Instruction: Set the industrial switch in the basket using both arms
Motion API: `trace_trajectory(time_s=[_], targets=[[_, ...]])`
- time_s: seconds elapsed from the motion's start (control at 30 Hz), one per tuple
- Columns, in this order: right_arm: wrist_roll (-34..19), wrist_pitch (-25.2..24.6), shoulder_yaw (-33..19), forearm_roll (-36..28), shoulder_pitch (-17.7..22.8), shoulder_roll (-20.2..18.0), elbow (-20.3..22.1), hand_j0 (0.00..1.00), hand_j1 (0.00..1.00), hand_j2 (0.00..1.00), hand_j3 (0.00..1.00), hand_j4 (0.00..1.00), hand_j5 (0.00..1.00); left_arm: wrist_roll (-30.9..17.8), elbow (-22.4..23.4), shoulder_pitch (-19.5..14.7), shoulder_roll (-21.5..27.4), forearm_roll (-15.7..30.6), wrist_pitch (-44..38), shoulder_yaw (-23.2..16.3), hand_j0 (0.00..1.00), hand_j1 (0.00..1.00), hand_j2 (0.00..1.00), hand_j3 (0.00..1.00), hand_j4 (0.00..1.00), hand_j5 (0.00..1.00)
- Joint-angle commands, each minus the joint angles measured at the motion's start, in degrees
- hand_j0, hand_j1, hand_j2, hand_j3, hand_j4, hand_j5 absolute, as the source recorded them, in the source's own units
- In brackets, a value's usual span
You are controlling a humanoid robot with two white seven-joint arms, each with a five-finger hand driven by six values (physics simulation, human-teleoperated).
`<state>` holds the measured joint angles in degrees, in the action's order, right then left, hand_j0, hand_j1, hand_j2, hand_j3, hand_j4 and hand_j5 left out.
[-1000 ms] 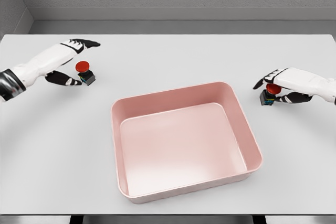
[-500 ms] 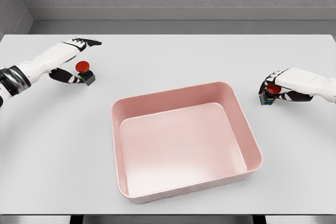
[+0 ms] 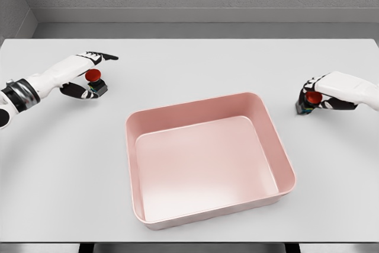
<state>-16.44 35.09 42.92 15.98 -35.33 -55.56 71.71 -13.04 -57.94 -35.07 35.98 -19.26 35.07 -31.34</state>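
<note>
Two industrial switches with red buttons on dark bases stand on the white table. The left switch sits between the extended fingers and the thumb of my left hand, which is open around it; the thumb lies against its base. At the table's right side, my right hand is curled over the right switch and shut on it, so only the red button and part of the base show. The pink basket lies in the middle with nothing inside.
The white table runs to a grey wall at the back. The basket's raised rim stands between the two hands. The table's front edge is just below the basket.
My left hand's fingers have lowered toward the left switch's button. My right hand has closed tighter on the right switch and shifted slightly right and up with it.
</note>
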Motion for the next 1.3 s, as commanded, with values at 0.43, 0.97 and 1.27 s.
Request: trace_trajectory(time_s=[0.43,0.97,1.27], targets=[[-2.54,-0.09,-2.67,-0.43,-0.09,-3.86,5.02,0.46,0.46,0.46,0.46,0.46,0.46,-0.14,1.78,-0.09,0.49,0.36,-0.07,0.31,0.75,0.75,0.75,0.75,0.75,0.75],[-3.86,-0.09,-3.9,-0.43,0.0,-10.54,19.87,0.46,0.46,0.46,0.46,0.46,0.46,-0.49,3.54,0.0,0.58,0.89,-0.07,0.4,0.49,0.49,0.49,0.49,0.49,0.49],[-5.09,-0.09,-5.92,-0.51,-0.44,-11.68,25.15,0.46,0.46,0.46,0.46,0.46,0.46,-0.49,0.64,-1.14,0.58,1.5,-0.07,0.49,0.5,0.5,0.5,0.5,0.5,0.5]])
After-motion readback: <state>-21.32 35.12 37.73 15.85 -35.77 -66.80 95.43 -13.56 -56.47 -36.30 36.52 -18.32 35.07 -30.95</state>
